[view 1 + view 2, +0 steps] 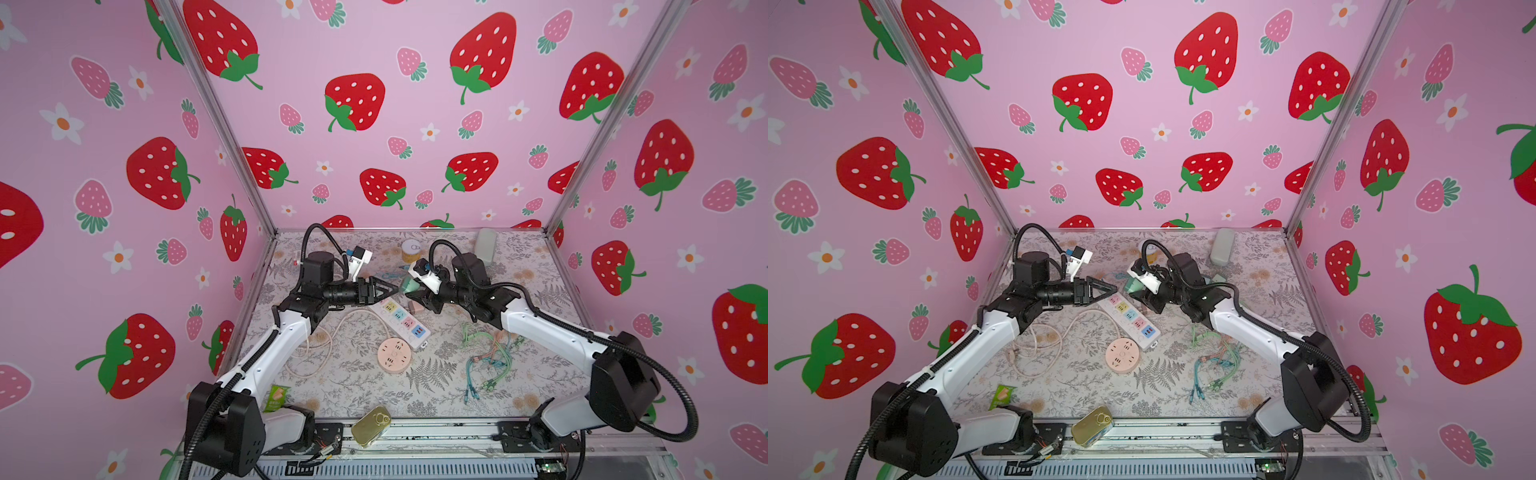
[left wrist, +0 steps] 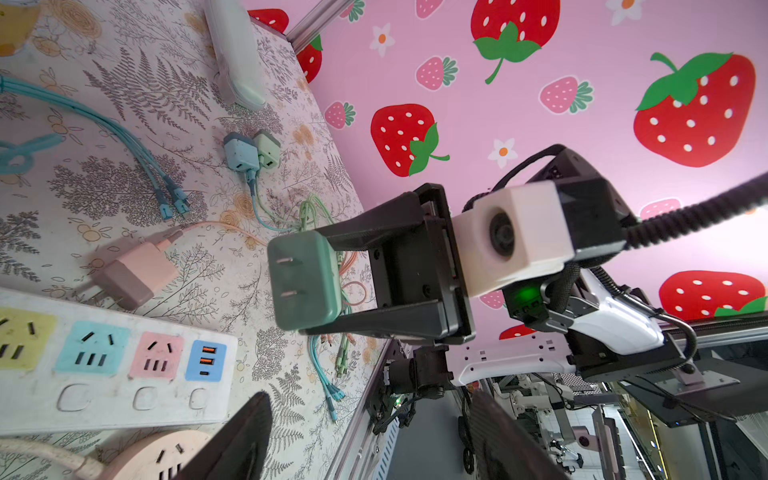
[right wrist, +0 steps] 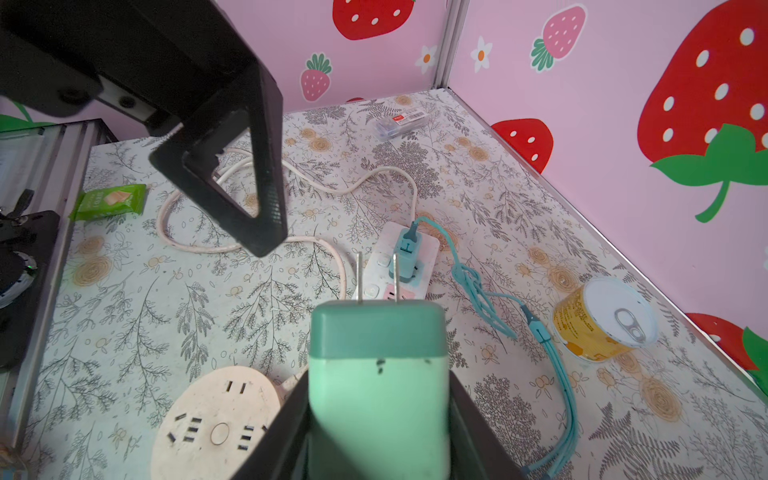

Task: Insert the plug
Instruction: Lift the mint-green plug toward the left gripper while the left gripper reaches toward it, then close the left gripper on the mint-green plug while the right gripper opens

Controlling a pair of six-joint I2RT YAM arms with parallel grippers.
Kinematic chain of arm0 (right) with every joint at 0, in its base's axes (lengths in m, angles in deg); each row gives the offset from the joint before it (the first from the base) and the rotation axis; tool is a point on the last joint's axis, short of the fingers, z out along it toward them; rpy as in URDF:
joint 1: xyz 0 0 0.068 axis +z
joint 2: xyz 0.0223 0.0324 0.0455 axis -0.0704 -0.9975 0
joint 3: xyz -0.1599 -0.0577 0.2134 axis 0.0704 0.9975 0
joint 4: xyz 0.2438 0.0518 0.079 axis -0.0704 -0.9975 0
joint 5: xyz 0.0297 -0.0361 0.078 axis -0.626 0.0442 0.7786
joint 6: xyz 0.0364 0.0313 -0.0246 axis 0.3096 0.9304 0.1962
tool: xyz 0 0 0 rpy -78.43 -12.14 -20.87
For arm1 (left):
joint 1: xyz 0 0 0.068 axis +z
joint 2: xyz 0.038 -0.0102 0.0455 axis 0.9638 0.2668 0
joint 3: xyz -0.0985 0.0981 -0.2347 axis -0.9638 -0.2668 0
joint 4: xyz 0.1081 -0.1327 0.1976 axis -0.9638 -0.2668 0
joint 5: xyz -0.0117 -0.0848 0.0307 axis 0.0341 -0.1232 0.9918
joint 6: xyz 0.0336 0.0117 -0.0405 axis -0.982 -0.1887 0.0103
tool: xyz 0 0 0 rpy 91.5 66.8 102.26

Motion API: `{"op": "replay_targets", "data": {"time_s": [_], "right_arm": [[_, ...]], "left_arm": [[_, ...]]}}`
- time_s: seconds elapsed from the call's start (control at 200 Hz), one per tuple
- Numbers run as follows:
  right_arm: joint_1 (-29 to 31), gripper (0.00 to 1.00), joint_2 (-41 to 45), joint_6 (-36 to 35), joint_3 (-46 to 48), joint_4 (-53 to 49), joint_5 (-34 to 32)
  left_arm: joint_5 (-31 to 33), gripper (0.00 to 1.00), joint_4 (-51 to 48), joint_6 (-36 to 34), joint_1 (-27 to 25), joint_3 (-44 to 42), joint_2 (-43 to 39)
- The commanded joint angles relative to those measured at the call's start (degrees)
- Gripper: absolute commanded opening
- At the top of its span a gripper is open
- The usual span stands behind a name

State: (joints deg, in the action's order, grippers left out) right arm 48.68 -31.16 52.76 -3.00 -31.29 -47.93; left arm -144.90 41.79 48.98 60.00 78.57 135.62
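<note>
Right gripper (image 2: pixel 328 286) is clamped on the green plug (image 3: pixel 378 374), held in the air near the far end of the strip (image 1: pixel 401 318), while the left gripper (image 1: pixel 392 292) faces it with jaws apart and empty — so this looks like carry or handover, insertion not begun. Its long axis runs roughly level, prongs toward the left gripper — next the left must close on the plug and the right let go.
</note>
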Motion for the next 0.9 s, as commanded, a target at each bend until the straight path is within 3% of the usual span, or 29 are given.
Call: {"op": "replay_targets", "data": {"time_s": [0.0, 0.355, 0.895], "right_arm": [[0.88, 0.24, 2.81, -2.03, 0.52, 2.44, 0.27], [2.77, 0.24, 3.31, -3.56, 0.47, 2.64, 1.1], [4.98, 0.24, 2.57, -4.73, 0.0, 2.86, -0.3]], "left_arm": [[-1.62, 0.77, 0.27, 0.26, -0.75, 2.4, 0.83], [-1.11, 0.72, -0.4, -0.06, -1.38, 4.23, 2.53], [-2.57, 0.44, -2.16, -0.37, -1.81, 5.46, 4.37]]}}
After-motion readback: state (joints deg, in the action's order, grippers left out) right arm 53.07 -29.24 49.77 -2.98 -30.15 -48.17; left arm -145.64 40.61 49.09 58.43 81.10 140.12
